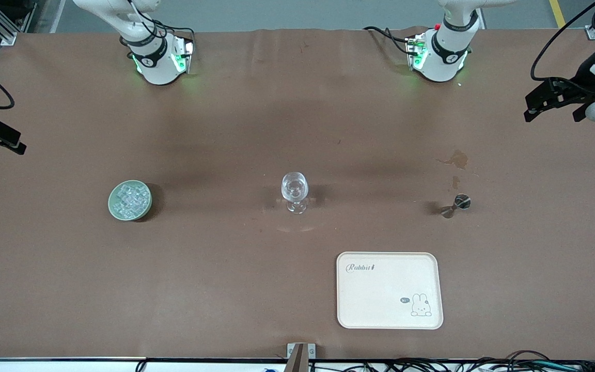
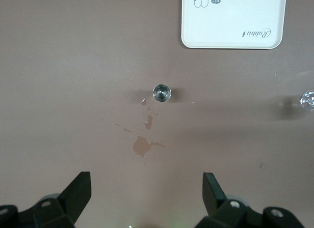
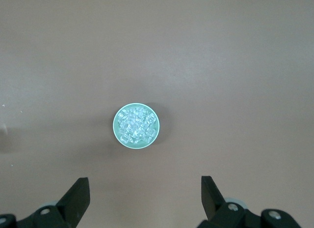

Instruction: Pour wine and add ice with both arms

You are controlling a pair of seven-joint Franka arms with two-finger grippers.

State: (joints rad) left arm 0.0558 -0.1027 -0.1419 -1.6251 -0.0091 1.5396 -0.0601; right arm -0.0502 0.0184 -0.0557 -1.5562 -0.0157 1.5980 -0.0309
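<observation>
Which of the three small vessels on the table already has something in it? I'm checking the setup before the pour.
The green bowl toward the right arm's end: it holds heaped ice. The stemmed glass and metal jigger look empty.

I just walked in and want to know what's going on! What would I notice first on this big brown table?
First, the clear stemmed glass standing alone mid-table, with the pale green bowl heaped with ice toward the right arm's end. Next, the cream rabbit tray, nearer the front camera than the glass, and the small metal cup by a dried stain toward the left arm's end. The left gripper and right gripper wait high up, jaws wide open.
</observation>
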